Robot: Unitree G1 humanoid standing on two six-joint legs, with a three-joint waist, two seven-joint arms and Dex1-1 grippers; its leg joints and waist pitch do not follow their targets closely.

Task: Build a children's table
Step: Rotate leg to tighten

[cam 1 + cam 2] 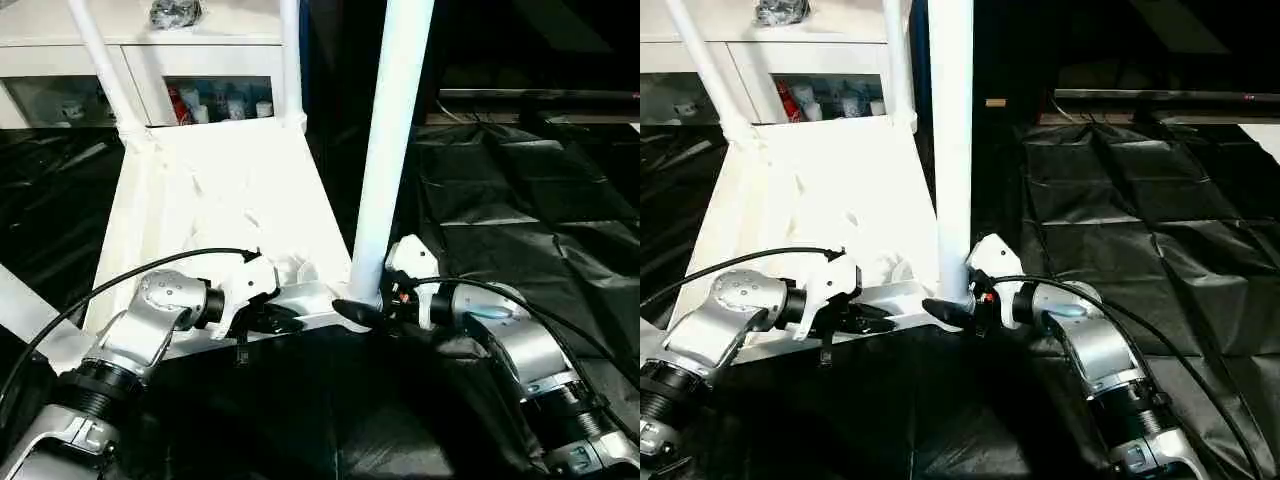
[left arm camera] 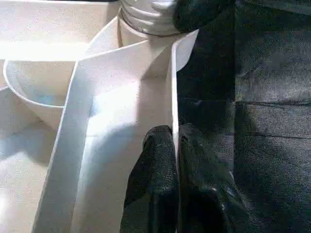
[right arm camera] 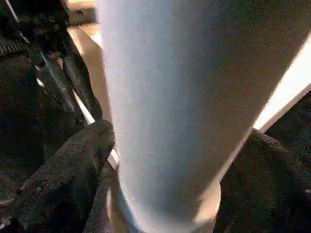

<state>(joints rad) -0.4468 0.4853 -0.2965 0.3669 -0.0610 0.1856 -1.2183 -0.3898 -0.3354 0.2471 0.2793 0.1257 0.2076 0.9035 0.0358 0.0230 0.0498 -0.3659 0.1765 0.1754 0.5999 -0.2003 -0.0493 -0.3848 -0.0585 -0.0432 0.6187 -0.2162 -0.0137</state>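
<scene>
The tabletop (image 1: 215,195) is plain white, as are its legs (image 1: 390,150). Both claws, left claw (image 2: 176,145) and right claw (image 1: 945,312), have black fingers on white housings, with silver forearms (image 1: 1090,350). The floor sheet (image 1: 1160,220) is glossy black, creased in squares. The cabinet (image 1: 120,60) behind is white.

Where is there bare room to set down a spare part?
The black floor sheet right of the near leg lies bare. It is crowded at the tabletop near edge, where the left end effector and right end effector work.

Tabletop (image 1: 215,200) underside up; white legs (image 1: 390,150) upright.
</scene>
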